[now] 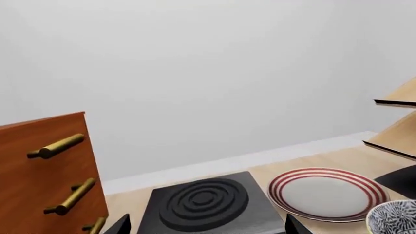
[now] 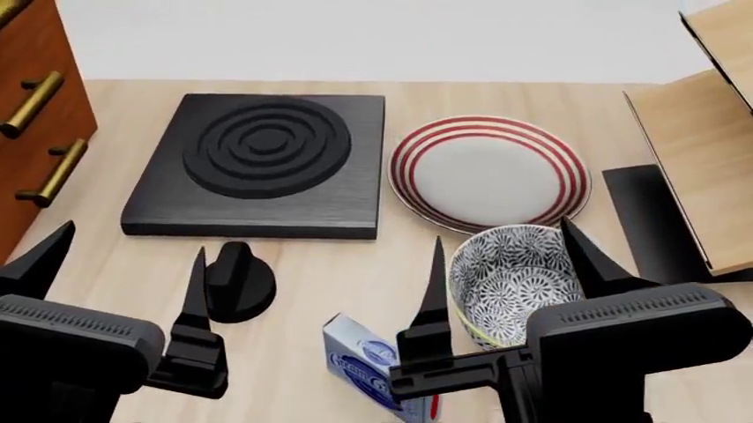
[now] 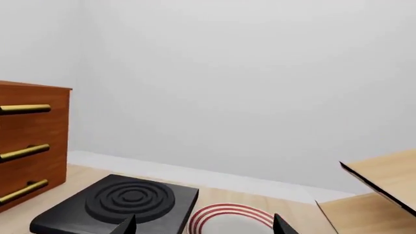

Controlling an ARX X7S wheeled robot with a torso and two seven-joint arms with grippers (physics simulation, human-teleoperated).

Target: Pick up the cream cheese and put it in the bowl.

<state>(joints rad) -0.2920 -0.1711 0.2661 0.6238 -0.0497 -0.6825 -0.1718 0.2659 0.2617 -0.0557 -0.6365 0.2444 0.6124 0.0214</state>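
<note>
In the head view the cream cheese [image 2: 367, 361], a flat silver-grey box with a blue oval logo, lies on the wooden table near the front, partly hidden by my right arm. The patterned blue-grey bowl [image 2: 509, 280] stands just right of it; its rim also shows in the left wrist view [image 1: 394, 219]. My right gripper [image 2: 516, 269] is open and empty, raised over the bowl and the box. My left gripper [image 2: 120, 273] is open and empty at the front left. Only the fingertips [image 1: 121, 225] [image 3: 127, 226] show in the wrist views.
A black stove plate [image 2: 264, 163] sits at the back left, with a black knob [image 2: 239, 279] in front of it. A red-striped plate [image 2: 488, 174] lies behind the bowl. A wooden drawer cabinet [image 2: 35, 115] stands left. A wooden rack [image 2: 706, 150] stands right.
</note>
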